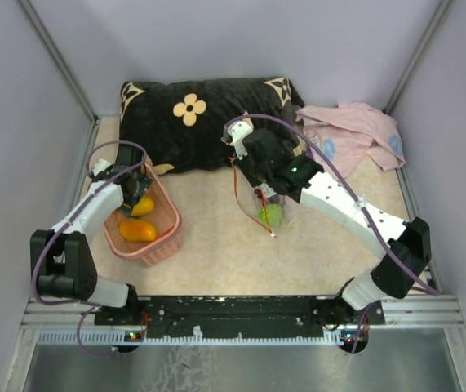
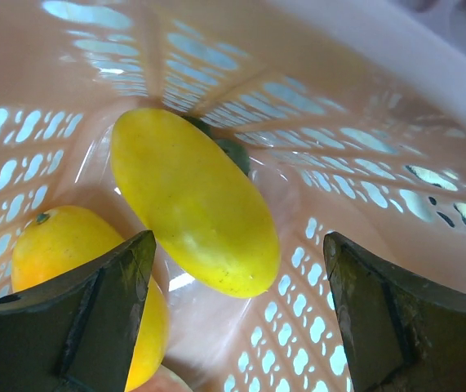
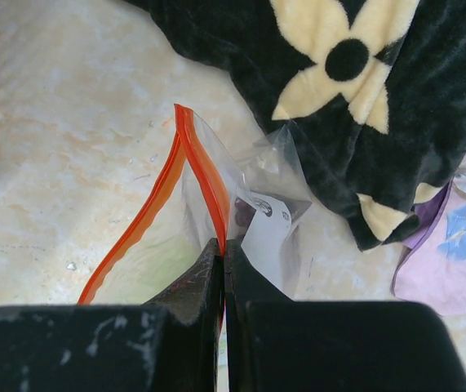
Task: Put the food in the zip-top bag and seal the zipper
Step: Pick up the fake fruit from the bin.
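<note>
My left gripper (image 2: pixel 237 306) is open, low inside the pink basket (image 1: pixel 167 237), its fingers either side of a yellow oval toy fruit (image 2: pixel 192 200). An orange-yellow fruit (image 2: pixel 57 245) lies to its left; both show in the top view, the yellow one (image 1: pixel 143 206) and the orange one (image 1: pixel 137 230). My right gripper (image 3: pixel 224 253) is shut on one red-orange zipper (image 3: pixel 208 184) strip of the clear zip-top bag (image 1: pixel 272 214), holding its mouth open. A green fruit (image 1: pixel 272 215) and a dark purple piece (image 3: pixel 243 214) are inside the bag.
A black pillow with cream flowers (image 1: pixel 208 118) lies along the back. A pink cloth (image 1: pixel 355 135) lies at the back right. Grey walls enclose the table on three sides.
</note>
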Tool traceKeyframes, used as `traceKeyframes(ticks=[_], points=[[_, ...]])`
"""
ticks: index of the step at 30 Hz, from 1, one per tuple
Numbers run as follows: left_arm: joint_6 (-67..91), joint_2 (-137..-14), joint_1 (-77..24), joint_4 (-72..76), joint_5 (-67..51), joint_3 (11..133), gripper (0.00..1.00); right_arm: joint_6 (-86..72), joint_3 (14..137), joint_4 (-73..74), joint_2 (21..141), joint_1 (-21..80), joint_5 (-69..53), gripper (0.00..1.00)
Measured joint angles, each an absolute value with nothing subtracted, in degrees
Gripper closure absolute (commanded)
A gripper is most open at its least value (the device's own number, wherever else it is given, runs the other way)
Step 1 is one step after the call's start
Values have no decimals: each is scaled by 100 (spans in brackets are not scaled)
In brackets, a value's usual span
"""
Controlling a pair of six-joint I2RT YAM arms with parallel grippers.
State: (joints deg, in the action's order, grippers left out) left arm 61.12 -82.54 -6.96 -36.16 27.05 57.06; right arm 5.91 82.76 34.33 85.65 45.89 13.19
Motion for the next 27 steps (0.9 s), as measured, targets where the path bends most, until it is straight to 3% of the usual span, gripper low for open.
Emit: traceKeyframes(ticks=[16,24,27], points=[[6390,-9067,-534,-3332,2842,5653,13,591,8173,3339,8549,4497,1203,98],[6340,-9192,-530,-3273,2834,5513,31,591,8125,3277,8536,4471,1188,98],[6261,-9146,-530,-3238,2805,5474,43,591,8125,3267,8534,4471,1186,98]])
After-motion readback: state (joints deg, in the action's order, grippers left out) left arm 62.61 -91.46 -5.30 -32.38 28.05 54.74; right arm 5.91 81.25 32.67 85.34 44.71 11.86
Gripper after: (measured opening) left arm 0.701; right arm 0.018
